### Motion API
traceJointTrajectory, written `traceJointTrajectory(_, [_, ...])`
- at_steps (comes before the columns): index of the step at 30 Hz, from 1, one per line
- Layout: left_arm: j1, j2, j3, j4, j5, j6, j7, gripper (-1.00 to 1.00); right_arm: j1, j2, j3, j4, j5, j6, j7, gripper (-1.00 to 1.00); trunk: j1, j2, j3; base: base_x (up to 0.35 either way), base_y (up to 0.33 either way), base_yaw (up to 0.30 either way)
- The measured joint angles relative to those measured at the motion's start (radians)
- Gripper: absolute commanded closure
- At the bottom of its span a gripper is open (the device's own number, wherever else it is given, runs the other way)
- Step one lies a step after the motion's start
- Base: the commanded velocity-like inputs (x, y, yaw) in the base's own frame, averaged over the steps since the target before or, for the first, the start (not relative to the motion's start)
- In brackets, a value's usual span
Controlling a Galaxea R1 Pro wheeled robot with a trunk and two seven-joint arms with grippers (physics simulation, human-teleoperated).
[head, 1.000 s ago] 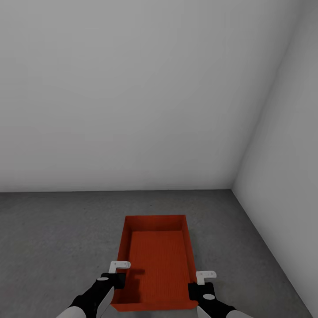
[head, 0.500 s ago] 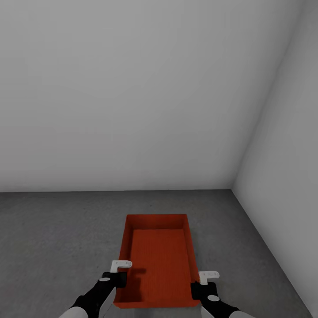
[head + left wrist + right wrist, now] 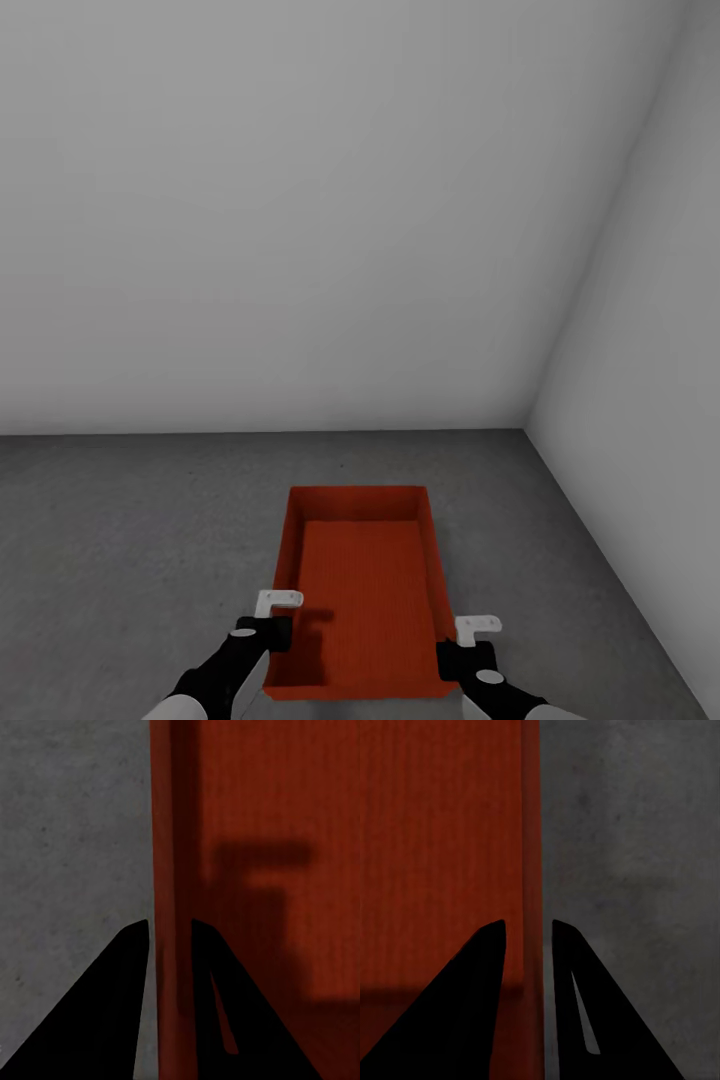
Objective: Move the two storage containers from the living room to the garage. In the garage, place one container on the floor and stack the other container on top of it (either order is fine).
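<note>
One red-orange storage container (image 3: 365, 590) shows low in the head view, open top up, its long side pointing away from me over the dark grey garage floor (image 3: 130, 520). My left gripper (image 3: 274, 638) is shut on its left side wall near the close end, and my right gripper (image 3: 452, 655) is shut on the right wall. In the left wrist view the gripper (image 3: 169, 924) straddles the thin wall of the container (image 3: 262, 832). The right wrist view has that gripper (image 3: 529, 924) astride the other wall of the container (image 3: 435, 832). Whether the bin touches the floor I cannot tell.
A plain grey-white back wall (image 3: 300, 200) meets a side wall (image 3: 650, 350) in a corner at the right. Bare floor spreads to the left of the bin and beyond it, and the wrist views show the floor (image 3: 67, 832) (image 3: 637, 832) beside the bin.
The container and both grippers have shifted slightly to the right in the head view. Both grips are unchanged.
</note>
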Motion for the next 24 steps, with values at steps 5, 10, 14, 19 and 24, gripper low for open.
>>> traceJointTrajectory(5, [0.000, 0.035, -0.092, -0.003, 0.115, 0.002, -0.035, 1.00, 0.000, 0.021, -0.342, -0.013, 0.376, 0.022, -0.067, 1.00, 0.000, 0.000, 0.000, 0.000, 0.000, 0.000])
traceJointTrajectory(10, [0.000, 0.036, -0.094, -0.002, 0.118, 0.003, -0.035, 1.00, 0.000, 0.022, -0.340, -0.012, 0.375, 0.024, -0.067, 1.00, 0.000, 0.000, 0.000, 0.000, 0.000, 0.000])
traceJointTrajectory(14, [0.000, 0.036, -0.094, -0.001, 0.118, 0.003, -0.035, 1.00, 0.000, 0.022, -0.340, -0.012, 0.375, 0.025, -0.067, 1.00, 0.000, 0.000, 0.000, 0.000, 0.000, 0.000])
traceJointTrajectory(19, [0.000, 0.036, -0.093, -0.001, 0.118, 0.002, -0.036, 1.00, 0.000, 0.022, -0.340, -0.012, 0.374, 0.025, -0.067, 1.00, 0.015, -0.028, -0.012, 0.000, 0.000, 0.000])
traceJointTrajectory(24, [0.000, 0.037, -0.093, 0.000, 0.119, 0.002, -0.036, 1.00, -0.001, 0.023, -0.339, -0.012, 0.375, 0.026, -0.069, 1.00, 0.034, -0.063, -0.028, 0.000, 0.000, 0.000])
